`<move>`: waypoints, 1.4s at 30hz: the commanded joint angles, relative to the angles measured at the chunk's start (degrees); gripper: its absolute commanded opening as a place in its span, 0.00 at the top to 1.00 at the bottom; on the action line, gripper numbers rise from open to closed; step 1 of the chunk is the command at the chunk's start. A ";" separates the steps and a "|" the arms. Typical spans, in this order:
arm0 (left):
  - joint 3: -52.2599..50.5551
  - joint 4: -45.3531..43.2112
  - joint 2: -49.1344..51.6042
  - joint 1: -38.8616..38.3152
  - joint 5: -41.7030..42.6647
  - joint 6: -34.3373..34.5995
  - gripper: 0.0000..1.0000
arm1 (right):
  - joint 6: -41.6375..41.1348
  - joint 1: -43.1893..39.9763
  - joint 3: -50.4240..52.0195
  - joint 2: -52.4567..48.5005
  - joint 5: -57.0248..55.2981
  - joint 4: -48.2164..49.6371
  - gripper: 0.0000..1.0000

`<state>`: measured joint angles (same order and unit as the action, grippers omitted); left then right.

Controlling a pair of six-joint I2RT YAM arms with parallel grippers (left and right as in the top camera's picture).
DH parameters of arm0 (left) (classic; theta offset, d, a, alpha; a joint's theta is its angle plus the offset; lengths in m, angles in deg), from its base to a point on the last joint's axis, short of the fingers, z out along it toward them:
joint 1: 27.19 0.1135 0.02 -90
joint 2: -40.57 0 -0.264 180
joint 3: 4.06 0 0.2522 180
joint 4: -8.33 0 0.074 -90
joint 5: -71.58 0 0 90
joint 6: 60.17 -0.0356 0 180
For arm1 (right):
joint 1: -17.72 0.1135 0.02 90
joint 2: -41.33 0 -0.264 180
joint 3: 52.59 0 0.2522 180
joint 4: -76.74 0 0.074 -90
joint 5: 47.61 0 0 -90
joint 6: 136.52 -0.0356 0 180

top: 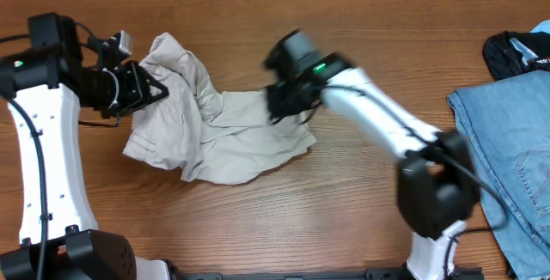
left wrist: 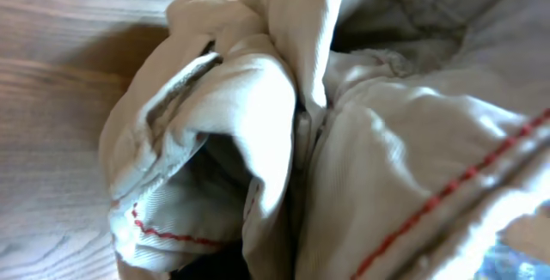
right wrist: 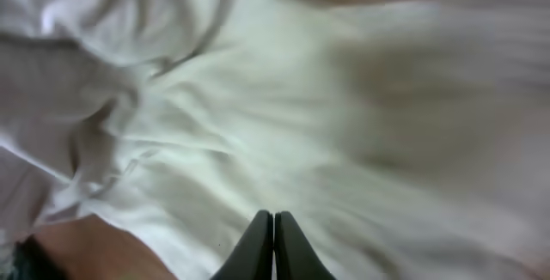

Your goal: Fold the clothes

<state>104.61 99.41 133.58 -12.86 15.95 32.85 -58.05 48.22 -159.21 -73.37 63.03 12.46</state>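
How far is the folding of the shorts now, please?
Done: nothing looks folded; the shorts are crumpled, partly lifted off the table by the left gripper. In hand: the left gripper is at their left edge, and the right gripper is over them with fingers closed. Left: flattening and all folds.

Shorts partly on the desk, between the two sets of jaws.

The shorts' left part is held up in the left jaws, the rest lying on the desk [top: 361, 22] and spreading flatter toward the right jaws, which sit over the garment's far right edge. The left jaws meet the raised part's left side, its folds directly ahead of them. Cloth lies beneath and ahead of the right jaws, with bare desk beyond it. Well right of the right jaws, past the right arm [top: 378, 117], a denim garment [top: 507, 160] lies at the desk's edge, another bundle of cloth [top: 516, 52] just behind it.
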 commanded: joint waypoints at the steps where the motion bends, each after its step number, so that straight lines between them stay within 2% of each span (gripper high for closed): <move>1: 1.84 -1.66 -1.70 -3.13 -0.66 2.91 0.77 | 3.23 -3.93 -0.98 2.16 -4.57 -4.63 0.96; 7: 1.79 -4.98 -1.51 -9.20 -4.83 7.96 0.77 | 4.79 -6.25 1.64 -0.44 -4.52 -8.61 0.96; 12: 1.70 -7.82 -1.51 -14.97 -8.13 12.17 0.76 | 4.96 -6.25 5.64 -1.84 -4.48 -7.08 0.96; 25: 1.51 -12.17 -0.04 -25.05 -16.98 18.05 0.73 | 4.94 -5.73 13.38 -2.29 0.00 -2.54 0.96; 39: 1.49 -15.17 8.17 -32.76 -15.61 24.11 0.73 | 4.28 -5.11 13.79 -2.34 0.00 -3.39 0.96; 40: 1.49 -15.65 8.68 -33.53 -14.95 24.15 0.68 | 4.28 -5.11 13.79 -2.34 0.00 -3.58 0.96; 42: 1.49 -16.74 9.27 -34.77 -13.03 24.00 0.44 | 4.31 -5.11 13.77 -2.34 -0.07 -4.26 0.96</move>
<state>104.64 83.67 142.15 -45.65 -0.44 55.13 -53.79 42.95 -145.84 -75.33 62.49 8.67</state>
